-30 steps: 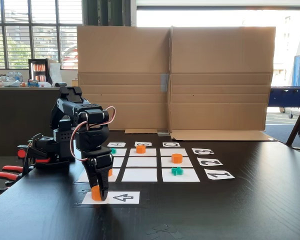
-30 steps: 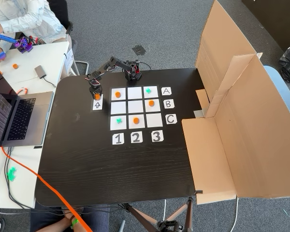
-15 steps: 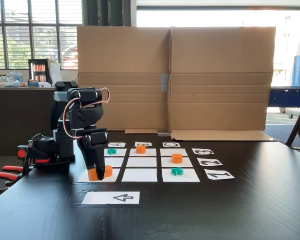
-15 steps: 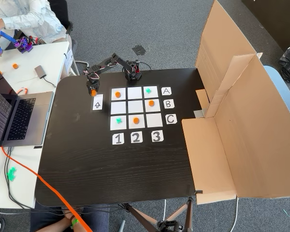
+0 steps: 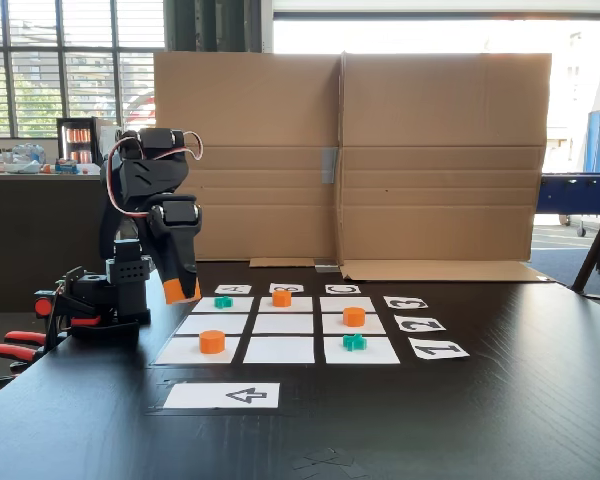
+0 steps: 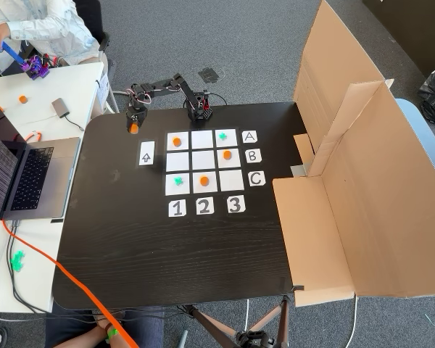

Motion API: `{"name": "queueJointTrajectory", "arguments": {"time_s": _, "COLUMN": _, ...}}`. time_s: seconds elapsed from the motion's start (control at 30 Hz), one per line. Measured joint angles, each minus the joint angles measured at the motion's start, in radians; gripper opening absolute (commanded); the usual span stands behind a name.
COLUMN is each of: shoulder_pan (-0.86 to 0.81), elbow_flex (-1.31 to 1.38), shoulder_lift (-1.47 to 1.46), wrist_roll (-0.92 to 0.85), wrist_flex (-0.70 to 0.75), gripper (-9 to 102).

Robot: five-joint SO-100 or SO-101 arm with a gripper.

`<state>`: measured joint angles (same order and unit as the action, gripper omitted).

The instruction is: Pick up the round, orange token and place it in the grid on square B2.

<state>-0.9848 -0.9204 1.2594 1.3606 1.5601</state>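
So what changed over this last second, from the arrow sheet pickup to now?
The gripper rose from the arrow sheet with the round, orange token clamped in its fingers, and swung back toward the arm's base, so the sheet now lies bare. The grid is unchanged: three orange tokens and two teal crosses sit where they were, and square B2 remains empty.

We set one fixed camera low at table height, facing the cardboard wall; another looked steeply down from afar. Both shared the grid beside the gripper's fingers.
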Motion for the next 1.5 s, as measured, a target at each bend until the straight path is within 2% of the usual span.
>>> {"name": "queueJointTrajectory", "arguments": {"time_s": 0.23, "shoulder_pan": 0.005, "elbow_flex": 0.0, "shoulder_lift": 0.063, "wrist_roll": 0.0, "wrist_flex": 0.0, "gripper": -1}}
{"name": "queueJointTrajectory", "arguments": {"time_s": 0.37, "shoulder_pan": 0.097, "elbow_flex": -0.014, "shoulder_lift": 0.152, "wrist_roll": 0.0, "wrist_flex": 0.0, "gripper": -1}}
{"name": "queueJointTrajectory", "arguments": {"time_s": 0.73, "shoulder_pan": 0.589, "elbow_flex": -0.189, "shoulder_lift": 0.334, "wrist_roll": 0.063, "wrist_flex": 0.0, "gripper": -1}}
{"name": "queueJointTrajectory", "arguments": {"time_s": 0.93, "shoulder_pan": 0.939, "elbow_flex": -0.299, "shoulder_lift": 0.341, "wrist_roll": 0.195, "wrist_flex": 0.006, "gripper": -1}}
{"name": "queueJointTrajectory", "arguments": {"time_s": 1.1, "shoulder_pan": 1.089, "elbow_flex": -0.416, "shoulder_lift": 0.284, "wrist_roll": 0.281, "wrist_flex": 0.006, "gripper": -1}}
{"name": "queueJointTrajectory", "arguments": {"time_s": 1.23, "shoulder_pan": 1.101, "elbow_flex": -0.476, "shoulder_lift": 0.215, "wrist_roll": 0.316, "wrist_flex": 0.005, "gripper": -1}}
{"name": "queueJointTrajectory", "arguments": {"time_s": 1.5, "shoulder_pan": 1.003, "elbow_flex": -0.517, "shoulder_lift": 0.092, "wrist_roll": 0.325, "wrist_flex": -0.031, "gripper": -1}}
